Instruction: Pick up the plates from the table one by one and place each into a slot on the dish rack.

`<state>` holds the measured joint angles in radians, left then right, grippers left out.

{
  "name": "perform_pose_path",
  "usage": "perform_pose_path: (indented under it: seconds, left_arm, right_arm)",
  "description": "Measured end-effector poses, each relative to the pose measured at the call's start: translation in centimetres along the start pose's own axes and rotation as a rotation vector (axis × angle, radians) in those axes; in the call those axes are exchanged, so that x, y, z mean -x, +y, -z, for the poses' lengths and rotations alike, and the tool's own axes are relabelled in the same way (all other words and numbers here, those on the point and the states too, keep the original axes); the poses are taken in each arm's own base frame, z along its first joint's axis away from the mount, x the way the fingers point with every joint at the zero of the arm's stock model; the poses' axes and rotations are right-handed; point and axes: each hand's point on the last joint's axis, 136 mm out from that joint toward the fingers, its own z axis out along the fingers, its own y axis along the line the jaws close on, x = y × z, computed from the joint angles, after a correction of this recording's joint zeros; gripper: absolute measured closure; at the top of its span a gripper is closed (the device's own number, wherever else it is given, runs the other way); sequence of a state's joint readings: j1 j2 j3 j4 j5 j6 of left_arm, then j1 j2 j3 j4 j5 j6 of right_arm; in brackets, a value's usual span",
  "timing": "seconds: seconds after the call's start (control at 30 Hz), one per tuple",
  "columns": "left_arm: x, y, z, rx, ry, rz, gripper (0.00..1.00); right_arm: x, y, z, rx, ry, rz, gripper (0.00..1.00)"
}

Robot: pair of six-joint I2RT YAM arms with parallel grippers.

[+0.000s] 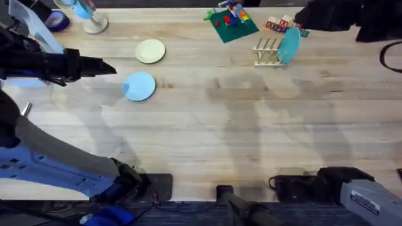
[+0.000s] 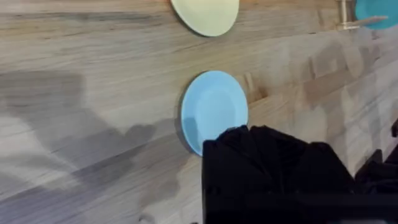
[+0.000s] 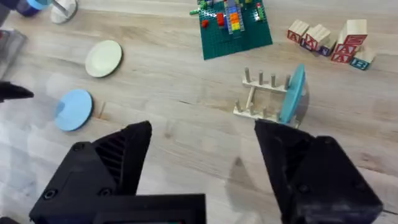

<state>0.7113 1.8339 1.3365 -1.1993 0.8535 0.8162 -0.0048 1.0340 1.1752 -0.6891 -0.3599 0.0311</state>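
A light blue plate (image 1: 139, 86) (image 2: 211, 109) (image 3: 74, 109) lies flat on the table (image 1: 251, 125), left of centre. A cream-white plate (image 1: 151, 51) (image 2: 206, 15) (image 3: 104, 58) lies just beyond it. At the far right the dish rack (image 1: 267, 53) (image 3: 261, 93) holds a teal plate (image 1: 289, 45) (image 3: 293, 93) upright at its right end. My left gripper (image 1: 108, 67) (image 2: 273, 134) hovers shut, just left of the blue plate and empty. My right gripper (image 3: 202, 149) hangs open and empty, high over the far right of the table.
A green baseplate with toy bricks (image 1: 231, 24) (image 3: 235, 25) sits left of the rack at the far edge. Wooden letter blocks (image 1: 284, 26) (image 3: 333, 42) lie behind the rack. A blue cup on a white base (image 1: 88, 16) stands at the far left.
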Motion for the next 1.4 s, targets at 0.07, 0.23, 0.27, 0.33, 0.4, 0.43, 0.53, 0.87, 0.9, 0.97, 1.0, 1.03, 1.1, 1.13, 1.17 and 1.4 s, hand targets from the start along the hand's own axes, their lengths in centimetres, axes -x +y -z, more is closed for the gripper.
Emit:
perform_pose_path:
  seconds: [0.07,0.23,0.27,0.33,0.4,0.43,0.53,0.87,0.9,0.97,1.0,1.03,1.1,1.13,1.17,1.4]
  left_arm:
    - [0.0,-0.2,-0.1,-0.017,-0.004,-0.002,0.963]
    - [-0.3,0.2,-0.7,-0.042,0.003,0.013,0.963]
    - [-0.4,0.3,-0.8,-0.046,0.004,0.017,0.963]
    - [-0.5,0.5,-1.1,-0.054,0.008,0.026,0.963]
    - [-0.6,0.6,-1.3,-0.063,0.010,0.034,0.963]
    - [-0.7,0.7,-1.4,-0.067,0.012,0.038,0.963]
    - [-1.0,0.8,-1.7,-0.079,0.021,0.056,0.963]
    - [-1.8,0.7,-1.6,-0.072,0.062,0.076,0.963]
    - [-1.9,0.8,-1.7,-0.068,0.065,0.074,0.963]
    - [-1.9,0.9,-1.7,-0.064,0.066,0.071,0.963]
    - [-1.9,0.9,-1.7,-0.063,0.066,0.070,0.962]
    - [-1.9,1.0,-1.7,-0.062,0.067,0.069,0.962]
    - [-1.9,1.0,-1.7,-0.061,0.067,0.069,0.962]
    - [-1.9,1.0,-1.7,-0.060,0.067,0.068,0.962]
    - [-1.9,1.0,-1.7,-0.058,0.065,0.066,0.962]
    - [-1.4,1.7,-1.7,-0.037,0.046,0.033,0.962]
  right_arm:
    - [0.0,0.0,0.0,0.000,0.000,0.000,0.005]
    - [0.0,0.0,0.0,0.000,0.000,0.000,0.006]
    - [0.0,0.0,0.0,0.000,0.000,0.000,0.006]
    - [0.0,0.0,0.0,0.000,0.000,0.000,0.006]
    - [0.0,0.0,0.0,0.000,0.000,0.000,0.006]
    - [0.0,0.0,0.0,0.000,0.000,0.000,0.006]
    - [0.0,0.0,0.0,0.000,0.000,0.000,0.006]
    - [0.0,0.0,0.0,0.000,0.000,0.000,0.006]
    - [0.0,0.0,0.0,0.000,0.000,0.000,0.005]
    - [0.0,0.0,0.0,0.000,0.000,0.000,0.005]
    - [0.0,0.0,0.0,0.000,0.000,-0.001,0.006]
    - [0.0,0.0,0.0,0.000,0.000,-0.003,0.006]
    - [0.0,0.0,0.0,0.000,0.000,-0.003,0.006]
    - [0.0,0.0,0.0,0.000,0.000,-0.003,0.006]
    - [0.0,0.0,0.0,0.000,0.000,-0.003,0.006]
    - [0.0,0.0,0.0,0.000,0.000,-0.003,0.006]
